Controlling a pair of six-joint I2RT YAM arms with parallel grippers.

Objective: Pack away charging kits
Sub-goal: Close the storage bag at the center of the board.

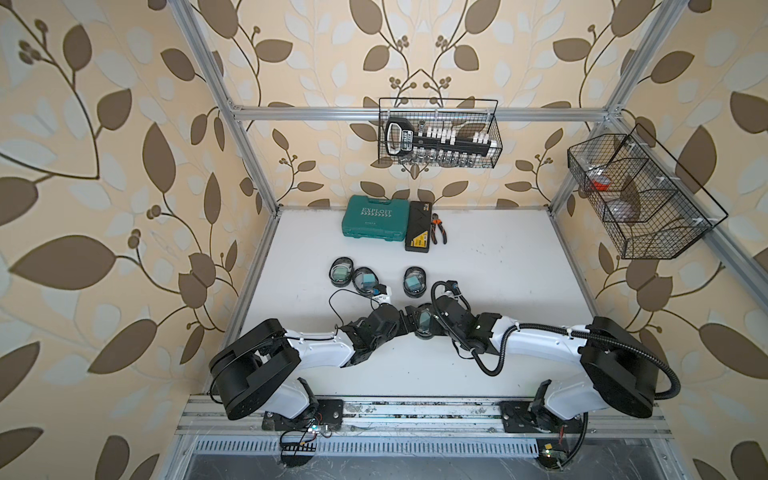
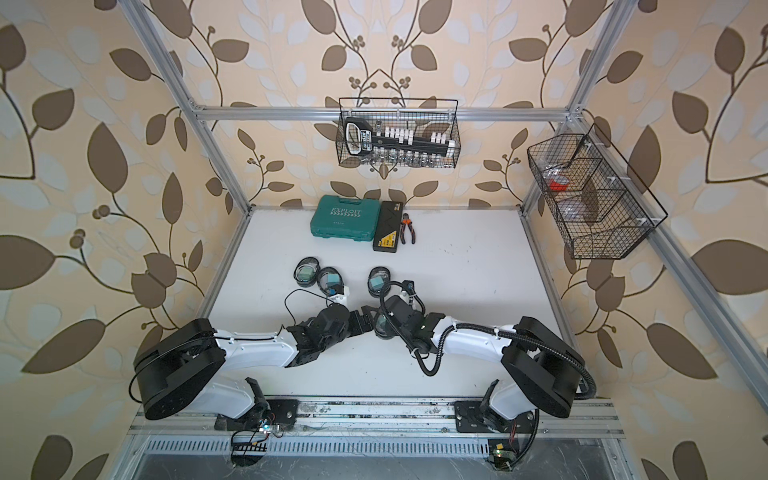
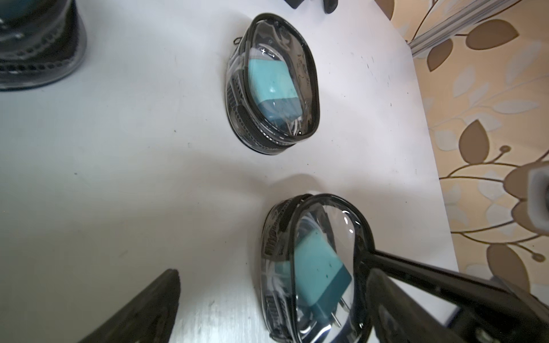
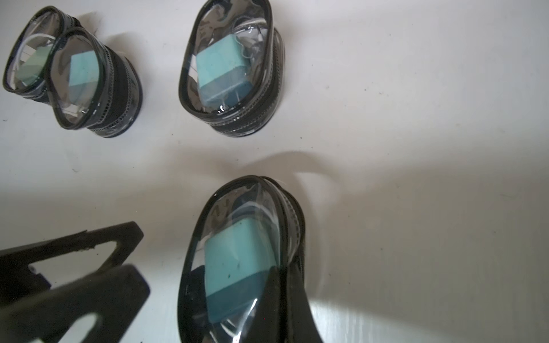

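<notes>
Several charging kits are in view, each a clear black-rimmed pouch holding a teal plug and white cable. Three lie in a row mid-table (image 1: 341, 271) (image 1: 365, 280) (image 1: 414, 282). A fourth pouch (image 1: 424, 322) (image 4: 237, 261) sits between the two arms. My right gripper (image 4: 283, 276) is shut on that pouch's rim beside the zip. My left gripper (image 1: 409, 319) (image 3: 274, 285) stands open just left of the same pouch. In the left wrist view this pouch (image 3: 312, 267) shows between the spread fingers (image 3: 154, 308), which do not grip it.
A teal EXPLOIT case (image 1: 376, 223), a black flat case (image 1: 419, 226) and pliers (image 1: 438, 228) lie at the back of the white table (image 1: 519, 270). A wire basket (image 1: 438, 133) hangs on the back rail. Another wire basket (image 1: 636, 195) hangs on the right.
</notes>
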